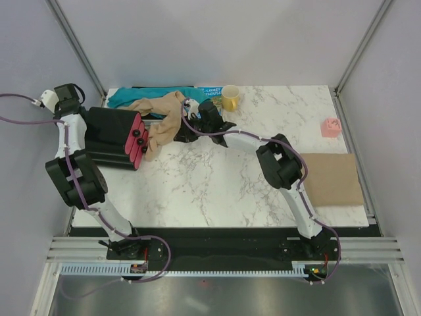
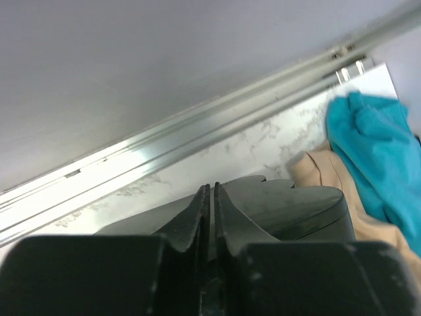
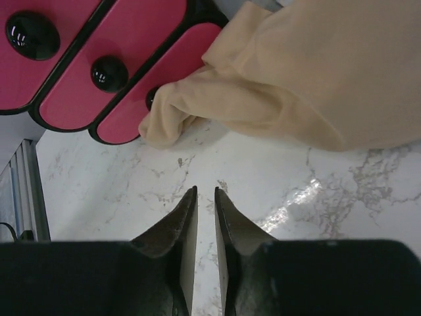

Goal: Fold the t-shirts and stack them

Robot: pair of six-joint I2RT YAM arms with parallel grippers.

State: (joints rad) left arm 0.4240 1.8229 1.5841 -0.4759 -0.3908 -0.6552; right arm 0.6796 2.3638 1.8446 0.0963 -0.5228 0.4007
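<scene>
At the back left of the marble table (image 1: 217, 191), seen from overhead, the tan t-shirt (image 1: 161, 122) lies crumpled. Its far end touches the teal garment (image 1: 125, 99) along the rear edge. In the right wrist view the shirt fills the upper right, above the right claw (image 3: 205, 191) and apart from it. That claw's jaws stand a narrow slit apart over bare marble, grasping nothing. In the left wrist view both cloths sit at the right edge, off to the side of the left claw (image 2: 212, 187), which is clenched to a hairline on nothing.

The dark shapes behind its tips are a black drawer chest. The chest (image 1: 112, 138), with pink fronts, lies against the shirt's left side. A flat brown rectangle (image 1: 332, 179) at the right edge may be cloth or board; we cannot tell. A picture book (image 1: 212, 92) is half hidden behind the right arm, beside the yellow mug (image 1: 230, 97). A small pink object (image 1: 330, 127) sits at the far right.
</scene>
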